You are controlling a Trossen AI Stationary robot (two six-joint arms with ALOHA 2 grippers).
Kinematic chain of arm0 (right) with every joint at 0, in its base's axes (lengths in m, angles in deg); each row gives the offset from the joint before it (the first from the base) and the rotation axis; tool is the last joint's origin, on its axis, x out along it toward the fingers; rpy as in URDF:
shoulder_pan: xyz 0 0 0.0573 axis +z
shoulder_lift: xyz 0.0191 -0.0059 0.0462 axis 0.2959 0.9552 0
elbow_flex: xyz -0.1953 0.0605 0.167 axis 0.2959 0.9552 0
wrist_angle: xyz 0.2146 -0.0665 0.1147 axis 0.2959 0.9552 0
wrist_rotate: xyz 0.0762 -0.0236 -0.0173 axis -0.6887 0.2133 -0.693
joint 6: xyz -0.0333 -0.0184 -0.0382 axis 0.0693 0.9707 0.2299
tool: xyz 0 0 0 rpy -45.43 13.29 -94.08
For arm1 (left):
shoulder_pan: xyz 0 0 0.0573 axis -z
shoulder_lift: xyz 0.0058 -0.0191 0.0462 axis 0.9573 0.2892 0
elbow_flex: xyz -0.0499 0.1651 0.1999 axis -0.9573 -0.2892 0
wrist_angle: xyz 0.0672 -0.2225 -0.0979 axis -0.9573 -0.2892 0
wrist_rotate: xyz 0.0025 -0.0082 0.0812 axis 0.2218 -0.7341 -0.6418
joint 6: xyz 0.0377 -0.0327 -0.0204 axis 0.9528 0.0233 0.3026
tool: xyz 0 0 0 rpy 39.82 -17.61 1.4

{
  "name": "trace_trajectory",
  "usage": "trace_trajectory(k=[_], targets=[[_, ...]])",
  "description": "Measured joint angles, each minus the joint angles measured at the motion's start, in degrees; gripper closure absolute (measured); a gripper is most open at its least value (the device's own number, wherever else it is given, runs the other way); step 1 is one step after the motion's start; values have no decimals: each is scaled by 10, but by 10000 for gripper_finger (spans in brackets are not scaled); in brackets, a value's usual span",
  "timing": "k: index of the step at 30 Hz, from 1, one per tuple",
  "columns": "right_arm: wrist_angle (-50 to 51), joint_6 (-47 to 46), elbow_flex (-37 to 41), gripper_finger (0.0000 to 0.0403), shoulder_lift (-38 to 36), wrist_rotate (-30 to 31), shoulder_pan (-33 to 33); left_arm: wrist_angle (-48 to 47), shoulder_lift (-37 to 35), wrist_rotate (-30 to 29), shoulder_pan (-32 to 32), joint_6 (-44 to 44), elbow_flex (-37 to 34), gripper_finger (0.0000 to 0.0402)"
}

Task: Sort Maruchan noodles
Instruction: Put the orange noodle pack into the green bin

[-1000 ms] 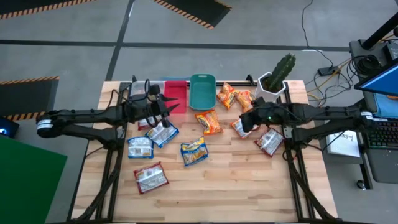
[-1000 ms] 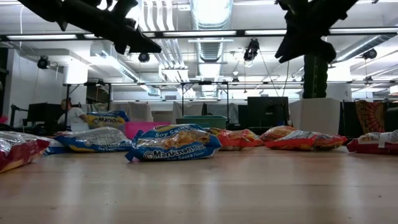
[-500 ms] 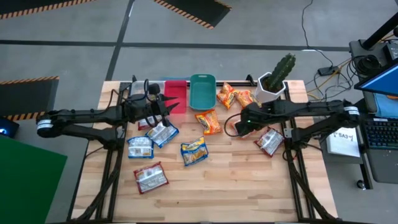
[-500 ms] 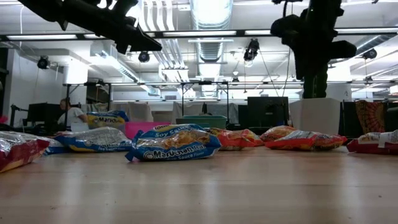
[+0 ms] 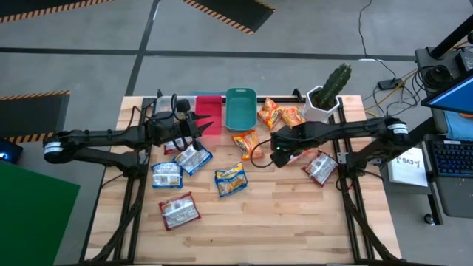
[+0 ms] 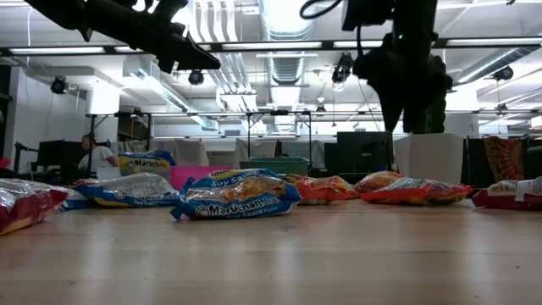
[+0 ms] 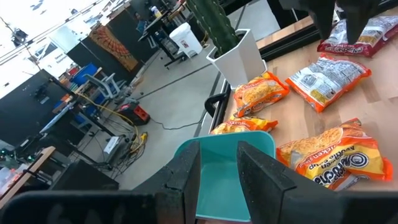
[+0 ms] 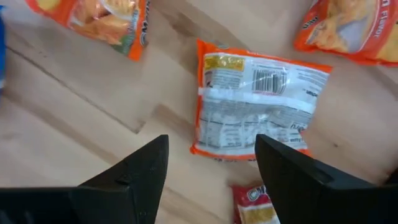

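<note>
Lowering toward the table, right gripper [image 5: 277, 153] is spreading empty fingers, probably targeting the face-down orange crinkly plastic packet [image 8: 254, 104]; left gripper's [image 5: 194, 127] state is unclear.

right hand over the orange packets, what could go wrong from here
1. The right hand hangs open above an orange-trimmed packet lying label-down; flat, crinkly plastic may slip out of a pinch.
2. Another red-and-yellow packet lies close beside it, so closing fingers might catch both.
3. The left hand waits left of the teal bin, so a drop there could bring the arms close together.
</note>
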Motion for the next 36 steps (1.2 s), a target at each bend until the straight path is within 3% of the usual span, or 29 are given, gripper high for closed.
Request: trace_trajectory(k=[2, 10, 18, 29, 36], targets=[[1, 4, -1, 175, 17, -5, -1, 0, 0, 0, 0, -2, -1, 314], [15, -8, -1, 177, 70, -125, -3, -3, 1, 0, 0, -8, -3, 314], [13, -8, -1, 175, 116, -116, -3, -9, 1, 1, 0, -8, -4, 314], [7, -12, 0, 175, 145, -13, -5, -13, 1, 1, 0, -8, -4, 314], [-41, -7, 5, 175, 180, 0, -5, -13, 1, 1, 0, -8, -4, 314]])
